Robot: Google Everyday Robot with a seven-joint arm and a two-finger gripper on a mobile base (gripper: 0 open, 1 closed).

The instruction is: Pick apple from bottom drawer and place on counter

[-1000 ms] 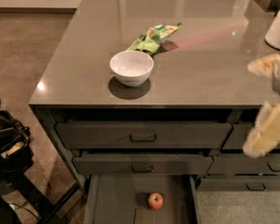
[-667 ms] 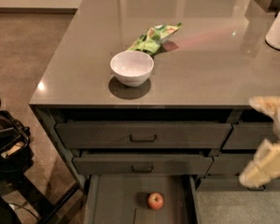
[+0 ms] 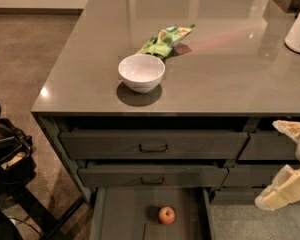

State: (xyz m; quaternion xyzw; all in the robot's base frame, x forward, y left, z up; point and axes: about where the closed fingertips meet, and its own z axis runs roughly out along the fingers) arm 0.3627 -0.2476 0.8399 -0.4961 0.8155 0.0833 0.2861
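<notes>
Apple [image 3: 166, 215] is lying in bottom drawer [image 3: 122, 209], down-left of gripper [image 3: 267, 164], which is hovering with fingers apart, empty

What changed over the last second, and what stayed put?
The gripper, at the right edge, has dropped from the level of the counter to below its edge, open and empty. The apple lies untouched in the bottom drawer; the bowl and bag have not moved.
</notes>
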